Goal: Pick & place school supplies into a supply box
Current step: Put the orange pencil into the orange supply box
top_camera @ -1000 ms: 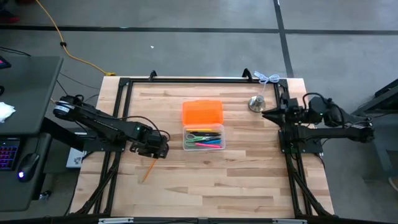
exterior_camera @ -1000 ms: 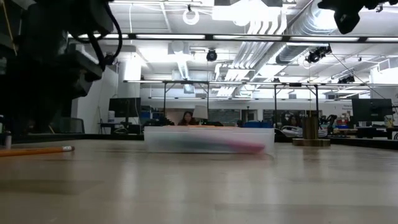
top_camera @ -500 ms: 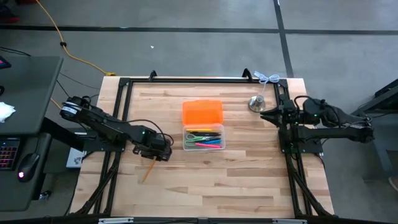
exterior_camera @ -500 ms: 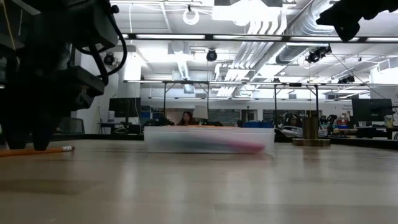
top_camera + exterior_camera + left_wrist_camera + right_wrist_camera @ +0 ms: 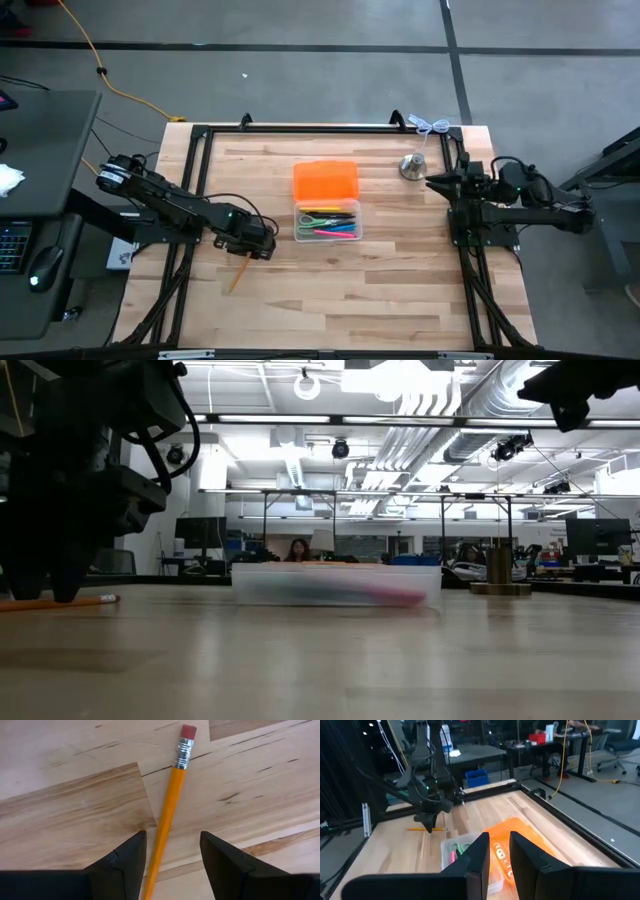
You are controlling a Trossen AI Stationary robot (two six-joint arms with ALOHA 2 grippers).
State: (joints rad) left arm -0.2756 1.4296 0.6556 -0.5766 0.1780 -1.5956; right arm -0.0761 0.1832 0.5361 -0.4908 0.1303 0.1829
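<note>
Left pincer (image 5: 45, 592) low over pencil (image 5: 58, 601), clear box (image 5: 336, 584) mid-table, w/ bell (image 5: 500, 571) beyond.

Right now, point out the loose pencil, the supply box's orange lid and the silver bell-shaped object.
pencil (image 5: 167, 815): left wrist view, mid-shaft between the open fingers.
orange lid (image 5: 325, 181): high view, lid's centre.
silver bell-shaped object (image 5: 411, 166): high view, its top.

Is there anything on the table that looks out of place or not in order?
One pencil lies loose on the table, outside the supply box; the open left tool straddles it. Nothing looks spilled or damaged.
</note>
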